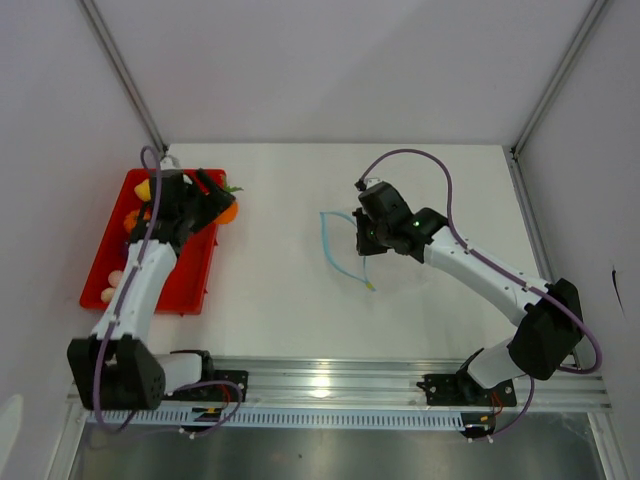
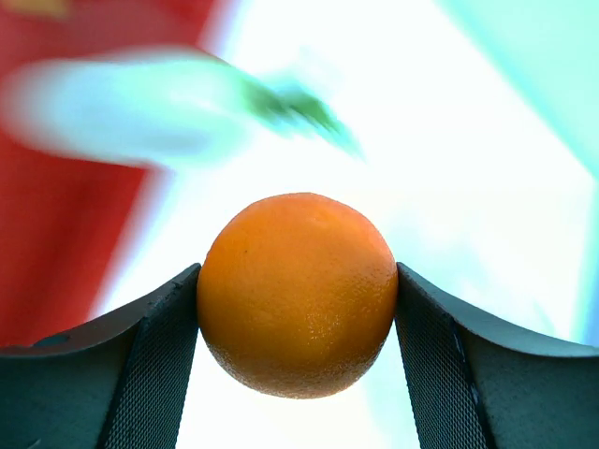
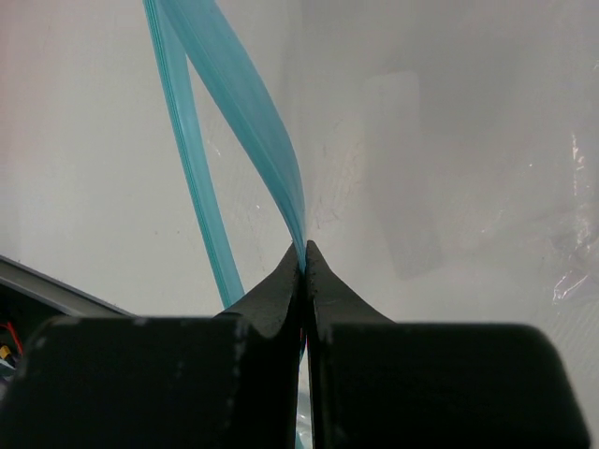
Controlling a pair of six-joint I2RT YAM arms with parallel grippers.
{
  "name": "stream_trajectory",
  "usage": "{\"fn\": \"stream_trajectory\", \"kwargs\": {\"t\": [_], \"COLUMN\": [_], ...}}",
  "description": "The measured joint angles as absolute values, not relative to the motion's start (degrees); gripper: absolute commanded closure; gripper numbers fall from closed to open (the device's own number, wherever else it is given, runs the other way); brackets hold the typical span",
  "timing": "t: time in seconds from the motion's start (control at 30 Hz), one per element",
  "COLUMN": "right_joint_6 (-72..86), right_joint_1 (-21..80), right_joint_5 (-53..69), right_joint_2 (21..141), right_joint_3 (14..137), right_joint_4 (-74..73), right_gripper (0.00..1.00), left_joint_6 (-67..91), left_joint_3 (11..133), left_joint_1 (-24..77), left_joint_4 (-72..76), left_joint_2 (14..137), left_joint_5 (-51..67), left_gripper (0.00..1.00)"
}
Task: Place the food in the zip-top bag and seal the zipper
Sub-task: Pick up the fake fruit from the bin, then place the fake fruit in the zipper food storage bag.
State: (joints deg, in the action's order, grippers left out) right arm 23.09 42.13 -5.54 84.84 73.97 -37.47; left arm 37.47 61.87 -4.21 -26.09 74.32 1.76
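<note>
The left gripper (image 2: 298, 273) is closed on a round orange toy fruit (image 2: 298, 313) with a dimpled skin. Its two dark, ribbed fingers (image 2: 154, 360) press against the fruit's opposite sides, and the jaws stand fairly wide because the fruit fills the gap between them. From the top view this fruit hangs at the right rim of a red rectangular plastic tray (image 1: 190, 272), which sits at the left side of the white table (image 1: 290, 300). The left wrist view shows red on the left beneath the fruit and white on the right, with a blurred white and green shape behind it that cannot be made out. More of the food lies in the tray: a yellow piece (image 1: 143, 190) at the far end, an orange piece (image 1: 131, 221) just nearer, and pale pink pieces (image 1: 112, 284) towards the near end. The right gripper (image 3: 302, 249) is pinched fully together, its black fingertips meeting on the thin blue-teal zipper strip (image 3: 245, 131) of the clear, crinkly zip-top bag (image 3: 567, 281). From the pinch point one band of the strip rises up and to the left, while a second band runs beside it, meeting it at the top and apart from it lower down. The bag's clear film spreads to the right of the fingers, faint against the table apart from a few bright creases. In the top view the bag lies near the middle of the table, well apart from the tray, with its teal strip curving out to the left of the right gripper.
</note>
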Motion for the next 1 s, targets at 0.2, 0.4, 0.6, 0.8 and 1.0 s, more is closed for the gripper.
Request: {"fn": "stream_trajectory", "kwargs": {"t": [0.2, 0.4, 0.6, 0.8, 1.0], "right_joint_6": [24.36, 25.98, 27.57, 29.15, 30.3], "right_joint_1": [42.13, 42.3, 42.89, 43.68, 44.71], "right_joint_5": [-4.01, 0.4, 3.88, 5.63, 6.81], "right_joint_2": [84.84, 84.82, 84.79, 84.18, 81.97], "right_joint_3": [76.18, 78.43, 78.46, 78.67, 79.55], "right_joint_4": [-39.07, -39.03, -38.52, -37.8, -37.76], "right_gripper": [1.0, 1.0, 1.0, 1.0, 1.0], "left_joint_6": [38.24, 39.09, 39.62, 40.8, 41.63], "left_joint_3": [49.01, 44.58, 44.58, 44.58, 45.56], "left_joint_1": [6.83, 12.64, 18.81, 27.11, 32.25], "left_joint_4": [-16.38, -12.12, -11.6, -10.41, -9.98], "left_joint_2": [54.87, 49.17, 48.4, 50.74, 54.59], "left_joint_5": [17.15, 25.78, 27.55, 26.55, 23.4], "left_gripper": [0.64, 0.82, 0.83, 0.83, 0.83]}}
